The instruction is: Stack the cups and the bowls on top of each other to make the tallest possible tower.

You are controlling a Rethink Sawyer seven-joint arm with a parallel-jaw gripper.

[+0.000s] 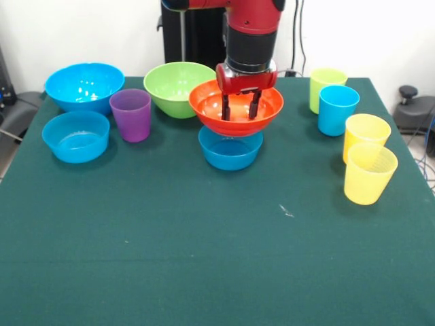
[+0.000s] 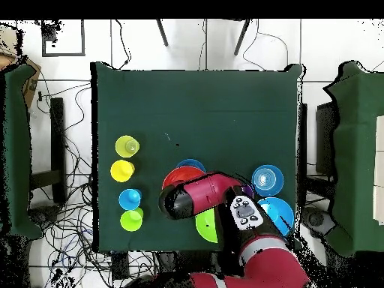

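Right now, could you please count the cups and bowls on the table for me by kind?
Cups: 5 (purple, lime green, blue, yellow, yellow)
Bowls: 5 (orange, lime green, large blue, small blue, small blue)
Total: 10

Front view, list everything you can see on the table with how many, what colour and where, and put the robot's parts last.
Orange bowl: one, stacked on a small blue bowl, centre.
Blue bowls: one large far left, one smaller in front of it.
Green bowl: one, lime, behind the orange one.
Purple cup: one, upright on the table, left of the stack.
Green cup, blue cup: one each, far right.
Yellow cups: two, right edge.
Table: green cloth.
Gripper: open, fingers down inside the orange bowl.
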